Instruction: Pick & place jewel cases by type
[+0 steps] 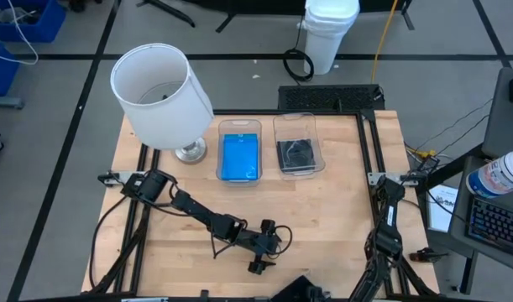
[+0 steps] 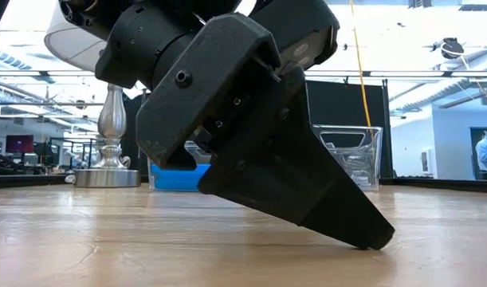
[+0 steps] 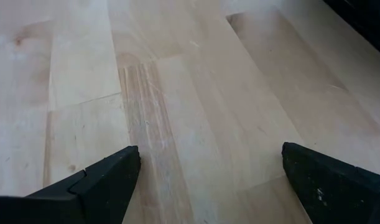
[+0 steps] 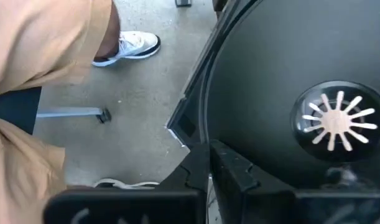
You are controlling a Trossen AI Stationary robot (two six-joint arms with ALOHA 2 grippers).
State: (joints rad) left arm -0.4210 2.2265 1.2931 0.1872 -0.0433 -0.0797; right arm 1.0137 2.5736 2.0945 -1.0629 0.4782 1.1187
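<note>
I saw my left gripper (image 1: 262, 256), jaws wide and empty, low at the near edge, nearer than the clenched right gripper (image 4: 208, 163) to the binned cases (image 1: 240, 157) straight ahead.

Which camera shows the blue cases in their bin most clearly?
The high view: it looks straight down on the blue cases inside the left clear bin beside the lamp. The low view gives only a blue strip behind the left end effector. Neither wrist view shows them.

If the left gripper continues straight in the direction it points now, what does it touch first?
Most likely the bare wooden table. The left gripper is open, tilted down close over the wood, and its wrist view shows only tabletop ahead, no jewel case; one fingertip seems almost touching already.
</note>
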